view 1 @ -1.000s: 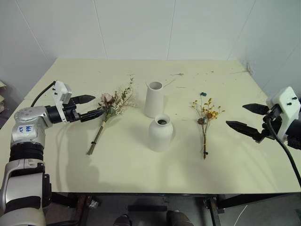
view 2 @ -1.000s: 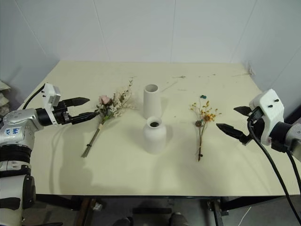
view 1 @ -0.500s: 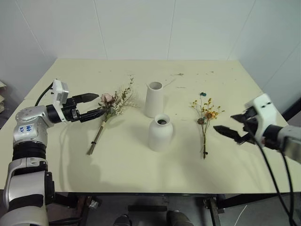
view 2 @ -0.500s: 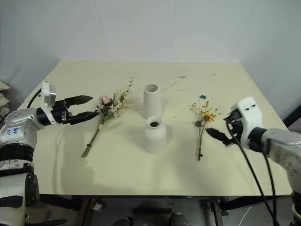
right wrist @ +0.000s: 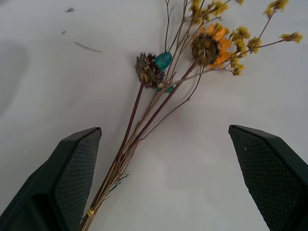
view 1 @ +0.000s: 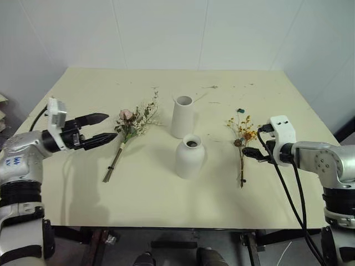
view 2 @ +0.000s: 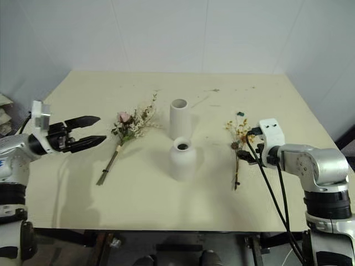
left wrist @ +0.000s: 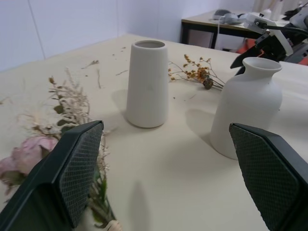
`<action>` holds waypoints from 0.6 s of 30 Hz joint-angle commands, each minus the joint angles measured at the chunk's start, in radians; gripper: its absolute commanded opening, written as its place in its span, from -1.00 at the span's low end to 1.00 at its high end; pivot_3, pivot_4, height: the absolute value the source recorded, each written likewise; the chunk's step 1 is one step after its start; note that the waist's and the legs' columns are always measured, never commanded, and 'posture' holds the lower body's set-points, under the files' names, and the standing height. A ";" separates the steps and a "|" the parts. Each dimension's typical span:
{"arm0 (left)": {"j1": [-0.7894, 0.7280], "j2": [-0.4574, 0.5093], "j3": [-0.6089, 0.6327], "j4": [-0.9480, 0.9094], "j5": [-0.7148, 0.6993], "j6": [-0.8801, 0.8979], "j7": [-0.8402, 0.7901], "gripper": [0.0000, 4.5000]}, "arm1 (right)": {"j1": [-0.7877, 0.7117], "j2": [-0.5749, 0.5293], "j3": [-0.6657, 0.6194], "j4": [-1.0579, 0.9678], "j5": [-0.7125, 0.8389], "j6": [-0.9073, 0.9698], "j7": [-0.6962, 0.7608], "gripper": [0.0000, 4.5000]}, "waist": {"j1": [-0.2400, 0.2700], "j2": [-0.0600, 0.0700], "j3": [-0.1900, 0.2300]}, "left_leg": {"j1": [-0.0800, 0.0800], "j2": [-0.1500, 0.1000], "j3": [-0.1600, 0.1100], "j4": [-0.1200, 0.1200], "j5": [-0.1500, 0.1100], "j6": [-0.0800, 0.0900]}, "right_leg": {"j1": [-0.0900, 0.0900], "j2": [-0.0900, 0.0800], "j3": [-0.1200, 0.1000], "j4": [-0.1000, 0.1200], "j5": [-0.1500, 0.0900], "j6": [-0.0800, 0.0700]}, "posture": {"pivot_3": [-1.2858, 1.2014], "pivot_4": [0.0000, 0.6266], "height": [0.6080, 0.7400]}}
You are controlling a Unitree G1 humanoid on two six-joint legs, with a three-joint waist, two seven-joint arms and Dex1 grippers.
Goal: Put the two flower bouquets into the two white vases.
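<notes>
A cream table [view 1: 166,205] carries everything. At its middle stand the two white vases: the taller slim vase [view 1: 181,116] behind, the round-bellied vase [view 1: 189,156] just in front of it, both upright and empty as far as their mouths show. To their left lies the rose bouquet [view 1: 127,129], heads toward the tall vase, stems [view 1: 112,164] trailing toward the near edge. To their right lies the thin yellow bouquet [view 1: 242,138], blossoms away from the robot, its stem [view 1: 241,169] running toward the near edge.

The left gripper [view 1: 99,128] hangs level beside the rose heads, jaws spread wide and holding nothing, clear of the petals. The right gripper [view 1: 256,148] tilts down just beside the yellow bouquet, likewise released and empty; in its wrist view the bundled stems [right wrist: 137,132] pass between the two fingers, though whether a fingertip already touches the table is hard to judge.

The step in hand looks like the right arm's pick-up. It would go best if the jaws close low on the gathered stems, below the brittle blossoms [right wrist: 208,45], and squarely across them so no strand slips out. A grip near the bound end leaves little stem free to enter a narrow neck, so mid-stem seems wiser.
</notes>
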 commanded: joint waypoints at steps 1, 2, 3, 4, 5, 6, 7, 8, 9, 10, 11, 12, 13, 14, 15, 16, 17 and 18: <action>0.027 0.026 0.045 -0.075 -0.041 0.019 0.018 0.99 | -0.041 0.009 0.017 -0.001 -0.025 0.010 0.001 1.00 | -0.001 0.000 0.000 | 0.000 0.000 0.000 0.000 0.000 0.000 | 0.000 0.000 0.000 0.000 0.000 0.000 | 0.03 -0.52 1.00; 0.033 0.023 0.052 -0.081 -0.039 0.013 0.034 0.99 | -0.045 0.010 0.020 -0.001 -0.030 0.006 0.004 1.00 | 0.000 0.000 0.000 | 0.000 0.000 0.000 0.000 0.000 0.000 | 0.000 0.000 0.000 0.000 0.000 0.000 | 0.03 -0.52 1.00; 0.037 0.021 0.057 -0.081 -0.030 0.005 0.059 0.99 | -0.049 0.008 0.024 -0.001 -0.034 0.004 0.008 1.00 | 0.000 0.000 0.000 | 0.000 0.000 0.000 0.000 0.000 0.000 | 0.000 0.000 0.000 0.000 0.000 0.000 | 0.03 -0.52 1.00; 0.040 0.021 0.056 -0.071 -0.010 0.000 0.097 0.99 | -0.050 0.003 0.030 -0.006 -0.038 -0.002 0.015 1.00 | 0.000 0.000 0.000 | 0.000 0.000 0.000 0.000 0.000 0.000 | 0.000 0.000 0.000 0.000 0.000 0.000 | 0.03 -0.52 1.00; 0.047 0.023 0.052 -0.062 0.010 -0.003 0.131 0.99 | -0.051 -0.001 0.031 -0.015 -0.037 -0.004 0.022 1.00 | 0.000 0.000 0.000 | 0.000 0.000 0.000 0.000 0.000 0.000 | 0.000 0.000 0.000 0.000 0.000 0.000 | 0.03 -0.52 1.00; 0.055 0.021 0.046 -0.057 0.030 -0.007 0.170 0.99 | -0.051 -0.006 0.031 -0.024 -0.036 -0.008 0.031 1.00 | 0.000 0.000 0.000 | 0.000 0.000 0.000 0.000 0.000 0.000 | 0.000 0.000 0.000 0.000 0.000 0.000 | 0.03 -0.52 1.00; 0.055 0.016 0.030 -0.056 0.059 0.019 0.234 0.99 | -0.050 -0.017 0.030 -0.036 -0.036 -0.016 0.043 1.00 | 0.000 0.000 0.000 | 0.000 0.000 0.000 0.000 0.000 0.000 | 0.000 0.000 0.000 0.000 0.000 0.000 | 0.03 -0.52 1.00; 0.050 0.005 0.014 -0.061 0.088 0.054 0.313 0.99 | -0.046 -0.033 0.032 -0.052 -0.037 -0.033 0.061 1.00 | 0.000 0.000 0.000 | 0.000 0.000 0.000 0.000 0.000 0.000 | 0.000 0.000 0.000 0.000 0.000 0.000 | 0.03 -0.52 1.00; 0.040 -0.010 0.001 -0.067 0.109 0.098 0.389 0.99 | -0.042 -0.046 0.029 -0.068 -0.034 -0.056 0.081 1.00 | 0.003 0.000 0.000 | 0.000 0.000 0.000 0.000 0.000 0.000 | 0.000 0.000 0.000 0.000 0.000 0.000 | 0.03 -0.52 1.00; 0.026 -0.026 -0.007 -0.075 0.121 0.145 0.454 0.99 | -0.038 -0.059 0.024 -0.085 -0.030 -0.081 0.103 1.00 | 0.004 0.001 0.000 | 0.000 0.000 0.000 0.000 0.000 0.000 | 0.000 0.000 0.000 0.000 0.000 0.000 | 0.03 -0.52 1.00; 0.012 -0.045 -0.013 -0.087 0.126 0.178 0.504 0.99 | -0.034 -0.069 0.014 -0.101 -0.023 -0.111 0.127 1.00 | 0.004 0.001 0.000 | 0.000 0.000 0.000 0.001 0.000 0.000 | 0.000 0.000 0.000 0.000 0.000 0.001 | 0.03 -0.52 1.00; 0.004 -0.057 -0.017 -0.098 0.126 0.200 0.533 0.99 | -0.031 -0.075 0.007 -0.111 -0.019 -0.131 0.143 1.00 | 0.004 0.000 0.000 | 0.000 0.000 0.000 0.001 0.000 0.000 | 0.000 0.000 0.000 0.000 0.000 0.001 | 0.03 -0.52 1.00; -0.003 -0.067 -0.027 -0.117 0.127 0.226 0.552 0.99 | -0.029 -0.079 -0.004 -0.120 -0.014 -0.151 0.159 1.00 | 0.003 0.000 0.000 | 0.000 0.000 0.000 0.001 0.000 0.000 | 0.000 0.000 0.000 0.000 0.001 0.001 | 0.03 -0.52 1.00; -0.006 -0.082 -0.053 -0.150 0.132 0.277 0.575 0.99 | -0.024 -0.088 -0.021 -0.137 -0.006 -0.183 0.185 1.00 | 0.002 0.000 0.001 | 0.000 0.000 0.000 0.001 0.000 0.000 | 0.000 0.000 0.000 0.000 0.001 0.001 | 0.03 -0.52 1.00; -0.007 -0.091 -0.071 -0.176 0.134 0.316 0.593 0.99 | -0.020 -0.094 -0.034 -0.147 -0.001 -0.205 0.204 1.00 | 0.002 0.000 0.001 | -0.001 0.000 0.000 0.001 0.000 0.000 | 0.000 0.000 0.000 0.000 0.001 0.002 | 0.03 -0.52 1.00; -0.007 -0.103 -0.092 -0.209 0.135 0.375 0.618 0.99 | -0.013 -0.103 -0.043 -0.159 -0.001 -0.244 0.228 1.00 | 0.002 0.000 0.001 | -0.001 0.000 0.000 0.001 0.000 0.000 | 0.000 0.000 0.000 0.000 0.001 0.002 | 0.03 -0.52 1.00; -0.009 -0.116 -0.113 -0.248 0.137 0.445 0.652 0.99 | -0.008 -0.112 -0.049 -0.167 -0.002 -0.280 0.252 1.00 | 0.002 0.000 0.001 | -0.001 0.000 0.000 0.001 0.000 0.000 | 0.000 0.000 0.000 -0.001 0.001 0.002 | 0.03 -0.52 1.00; -0.012 -0.125 -0.126 -0.274 0.139 0.492 0.676 0.99 | -0.005 -0.118 -0.049 -0.166 -0.004 -0.307 0.268 1.00 | 0.002 0.000 0.001 | -0.001 0.000 0.000 0.001 0.000 0.000 | 0.000 0.000 0.000 -0.001 0.001 0.002 | 0.03 -0.52 1.00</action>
